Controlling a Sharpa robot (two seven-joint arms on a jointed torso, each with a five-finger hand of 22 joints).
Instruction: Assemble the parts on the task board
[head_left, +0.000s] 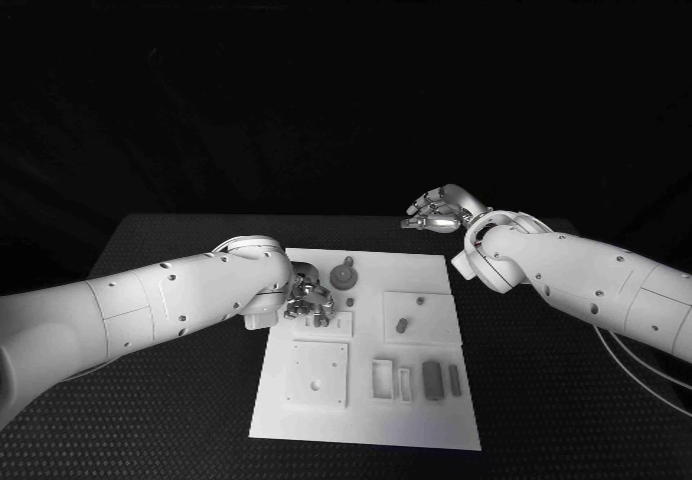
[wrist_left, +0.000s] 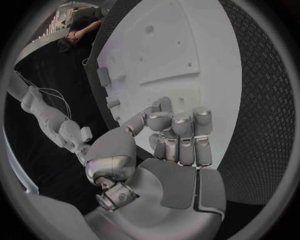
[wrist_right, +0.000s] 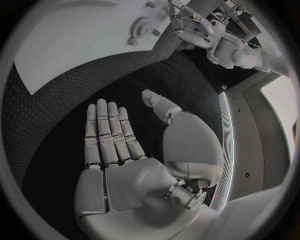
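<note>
Head view: left hand (head_left: 307, 296), fingers curled, contents indiscernible, over task board (head_left: 433, 420) left edge, presumably seating a part; right hand (wrist_right: 125, 150) flat, empty, parked clear.

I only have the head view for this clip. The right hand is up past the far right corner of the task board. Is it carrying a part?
Observer: No. In the right wrist view, the right hand is flat and empty, its fingers stretched out above the black table.
Operator: And the left hand beside the gear? From above, it is unclear whether its fingers hold anything.
Observer: In the left wrist view, the left hand has its fingers curled in towards the palm, over the task board. I cannot tell whether they enclose a part.
</note>
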